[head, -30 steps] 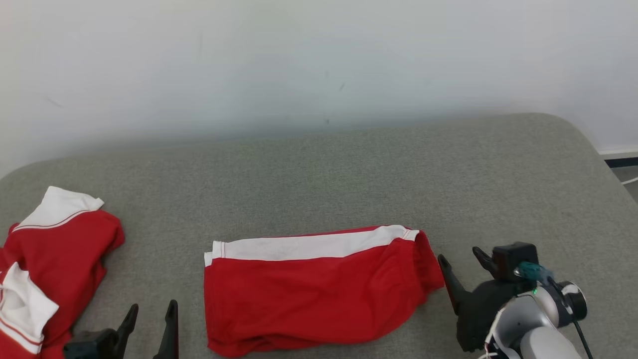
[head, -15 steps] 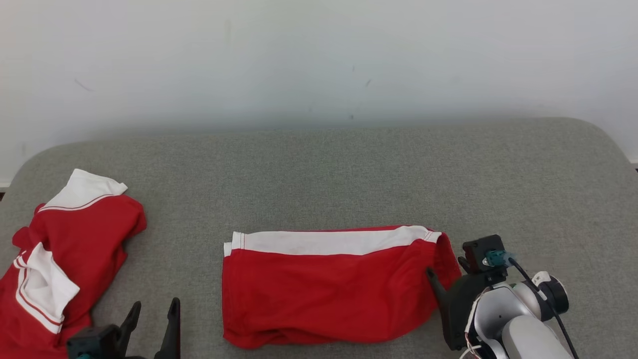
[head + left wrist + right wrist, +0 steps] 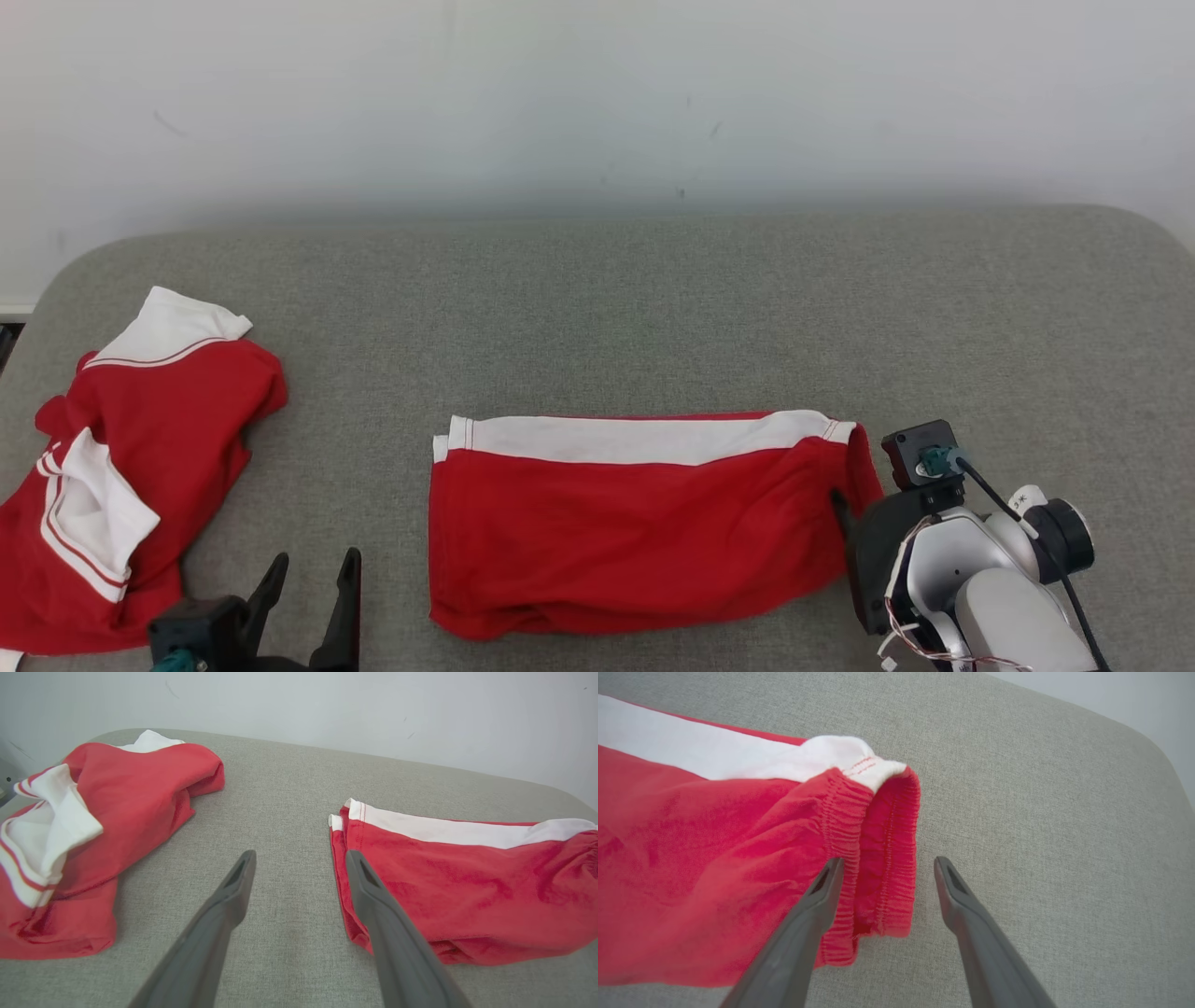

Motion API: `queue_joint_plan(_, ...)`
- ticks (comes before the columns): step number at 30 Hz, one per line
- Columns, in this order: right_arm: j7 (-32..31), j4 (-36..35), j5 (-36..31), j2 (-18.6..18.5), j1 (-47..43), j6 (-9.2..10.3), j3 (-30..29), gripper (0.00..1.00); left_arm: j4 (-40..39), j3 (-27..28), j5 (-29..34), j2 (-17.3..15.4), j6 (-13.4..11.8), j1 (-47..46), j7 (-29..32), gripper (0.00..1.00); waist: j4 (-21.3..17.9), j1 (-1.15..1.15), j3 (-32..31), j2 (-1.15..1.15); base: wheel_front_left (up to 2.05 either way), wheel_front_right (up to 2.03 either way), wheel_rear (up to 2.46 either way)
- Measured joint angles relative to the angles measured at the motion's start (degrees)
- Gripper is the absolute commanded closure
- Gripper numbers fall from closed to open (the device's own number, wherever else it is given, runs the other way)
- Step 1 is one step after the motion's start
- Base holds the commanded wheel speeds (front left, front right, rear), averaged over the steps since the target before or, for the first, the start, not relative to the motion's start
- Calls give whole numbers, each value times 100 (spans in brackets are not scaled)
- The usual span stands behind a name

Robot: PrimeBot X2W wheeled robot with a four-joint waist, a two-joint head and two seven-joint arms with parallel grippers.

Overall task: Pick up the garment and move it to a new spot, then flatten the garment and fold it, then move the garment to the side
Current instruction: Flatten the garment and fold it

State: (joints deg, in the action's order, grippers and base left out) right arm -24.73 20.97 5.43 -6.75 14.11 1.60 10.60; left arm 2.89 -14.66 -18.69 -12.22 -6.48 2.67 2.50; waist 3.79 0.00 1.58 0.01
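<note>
Left gripper (image 3: pixel 316 560) rests parted and empty, near the left edge of the shorts (image 3: pixel 635 523) — red, white-striped, folded flat at the middle of the cushion (image 3: pixel 597 308). Left wrist view: its right finger overlaps their soft leg end. Right wrist view: right gripper (image 3: pixel 888 860), fingers spread, holding nothing, straddles the ribbed elastic waistband (image 3: pixel 889 821) — grey weave beneath.

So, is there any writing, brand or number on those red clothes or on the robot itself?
On the folded red garment: none, just a plain white stripe.
On the crumpled red garment: none that shows.
On the white cap at the right wrist: small dark marks, too small to read.
</note>
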Motion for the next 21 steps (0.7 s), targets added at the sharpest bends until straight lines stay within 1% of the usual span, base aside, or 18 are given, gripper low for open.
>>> queue_joint_plan(6,-56,110,3,-5,204,19,-66,0,-5,-37,1,9,2,-107,8,0,76,0,147,-1,0,0,0)
queue_joint_plan(10,-108,296,109,2,224,94,-221,0,-16,-62,2,14,46,-224,33,0,157,0,268,0,0,0,0)
queue_joint_plan(12,-108,355,182,10,230,99,-307,0,-15,-70,4,18,47,-228,45,0,193,0,312,0,0,0,0)
queue_joint_plan(17,-108,521,522,98,274,100,-506,0,-11,-77,10,26,52,-339,51,0,286,0,405,0,0,0,0)
queue_joint_plan(21,-156,709,775,193,406,91,-554,0,1,-66,10,22,51,-339,51,0,332,0,443,0,0,0,0)
